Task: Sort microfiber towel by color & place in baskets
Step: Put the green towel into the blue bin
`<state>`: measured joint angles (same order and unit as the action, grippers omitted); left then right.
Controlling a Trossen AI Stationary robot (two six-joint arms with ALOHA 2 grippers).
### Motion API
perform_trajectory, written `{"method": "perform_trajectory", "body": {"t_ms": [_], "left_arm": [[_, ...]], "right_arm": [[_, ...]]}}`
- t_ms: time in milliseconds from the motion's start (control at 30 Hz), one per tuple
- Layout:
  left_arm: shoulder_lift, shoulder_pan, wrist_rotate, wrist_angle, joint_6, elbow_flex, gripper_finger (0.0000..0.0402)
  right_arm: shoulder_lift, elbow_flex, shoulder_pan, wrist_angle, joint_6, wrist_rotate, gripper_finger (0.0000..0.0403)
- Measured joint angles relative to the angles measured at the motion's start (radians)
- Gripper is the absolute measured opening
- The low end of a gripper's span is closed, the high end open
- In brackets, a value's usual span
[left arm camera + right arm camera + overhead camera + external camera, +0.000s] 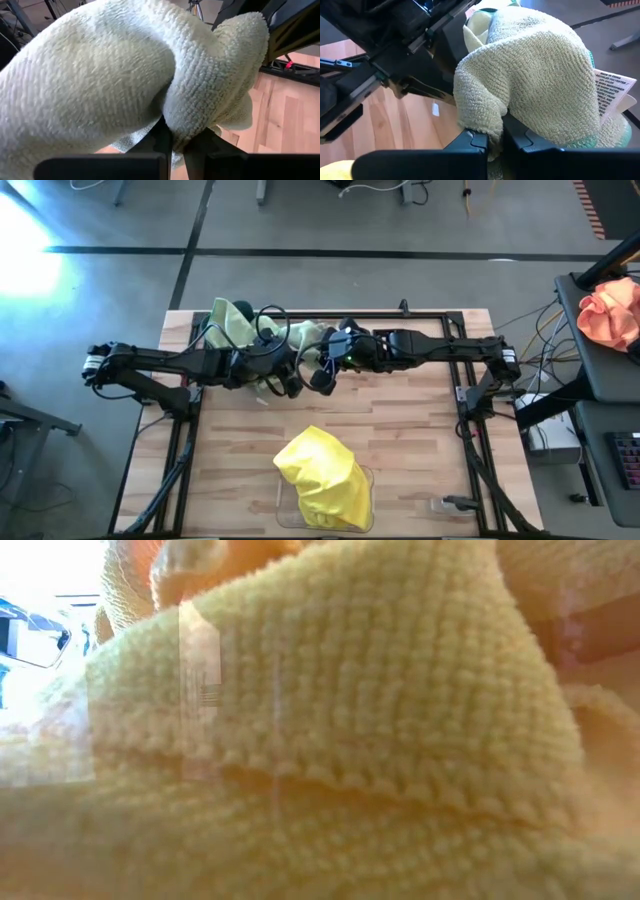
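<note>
A pale sage green microfiber towel (pixel 308 336) is bunched between my two grippers near the table's far edge. My left gripper (pixel 292 385) and my right gripper (pixel 322 380) meet there, both shut on green cloth. More green towels (pixel 233 320) are heaped on the dark teal basket (pixel 590 56) at the far left. Bright yellow towels (pixel 322 478) pile up in the clear basket (pixel 288 515) at the near edge, and yellow cloth (pixel 330 710) fills the low view. My left gripper (pixel 177 145) pinches a fold of the green towel (pixel 187 117) between its two fingers; the cloth bulges over and past the fingers and hides them. My right gripper (pixel 495 137) pinches a bunched fold of green towel (pixel 485 112) between its fingers; the cloth mounds above them, with a printed label (pixel 612 92) sticking out.
The black frame rails (pixel 440 315) run along the table's far edge and sides. The two arms lie close together across the far half. Bare wood (pixel 420 430) lies on the right of the table. An orange-pink cloth bundle (pixel 612 310) sits on a stand beyond the right edge.
</note>
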<state>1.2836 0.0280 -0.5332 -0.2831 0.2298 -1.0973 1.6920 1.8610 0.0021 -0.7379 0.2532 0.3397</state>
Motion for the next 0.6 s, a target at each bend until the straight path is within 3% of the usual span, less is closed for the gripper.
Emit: {"method": "perform_trajectory", "body": {"t_ms": [133,233,600], "left_arm": [[-0.007,0.000,-0.030,-0.043,0.016,0.000,0.0006],[-0.013,0.000,-0.035,-0.058,0.020,0.000,0.0003],[-0.022,0.000,-0.058,-0.070,0.020,0.000,0.0001]], "right_arm": [[-0.001,0.000,-0.002,-0.049,-0.004,0.010,0.0014],[-0.001,0.000,-0.002,-0.086,0.004,0.077,0.0028],[-0.002,0.000,-0.005,-0.124,-0.021,0.121,0.0115]]}}
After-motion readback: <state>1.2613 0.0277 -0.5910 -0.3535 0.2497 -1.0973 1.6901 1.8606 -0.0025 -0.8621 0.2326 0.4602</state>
